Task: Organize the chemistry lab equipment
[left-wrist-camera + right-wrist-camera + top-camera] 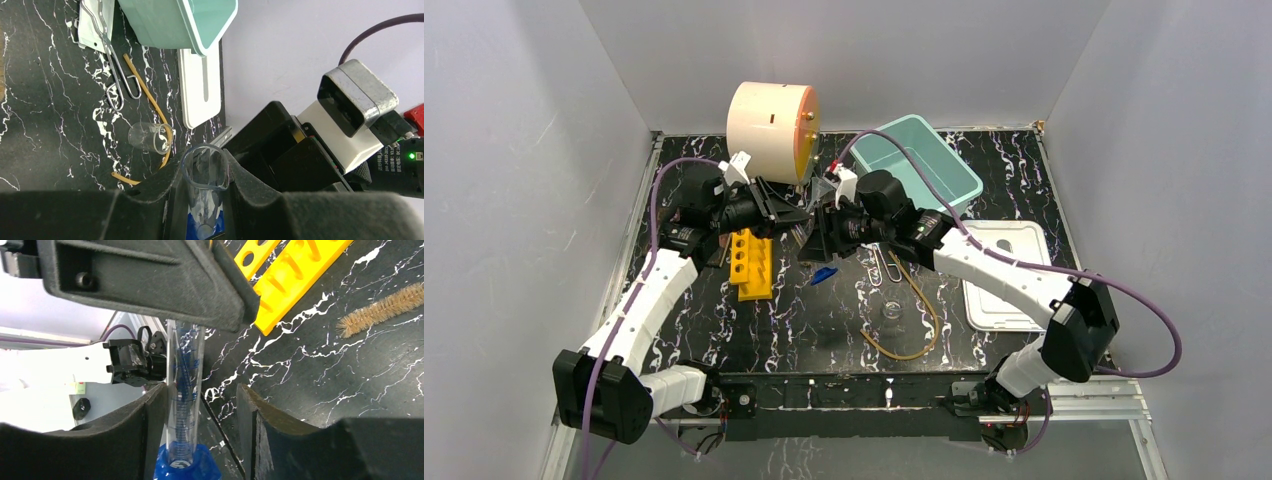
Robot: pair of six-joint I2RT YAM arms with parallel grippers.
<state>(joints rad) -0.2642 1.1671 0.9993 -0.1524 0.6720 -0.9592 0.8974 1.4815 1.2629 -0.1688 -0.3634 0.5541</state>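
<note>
1. While both my arms meet above the black marbled table (824, 320), the yellow plastic multi-hole tube rack (751, 262) lies flat at the left; whether its holes hold anything I cannot tell.
2. My left gripper (205, 167) is closed on the clear graduated cylinder (182, 390), pinching it near its open mouth, in mid-air just right of the rack.
3. The cylinder carries blue scale marks and a blue foot; from my right wrist, its upper end is hidden behind my left fingers.
4. My right gripper (200, 395) stands parted around the cylinder near the foot, with one finger beside the wall and the other clear of it.
5. The small clear glass beaker (147, 137) sits inside the curve of the tan rubber loop (149, 95); its contents are too small to make out.
6. The mint-green plastic bin (929, 160) stands at the back, right of centre, showing only its pale floor.
</note>
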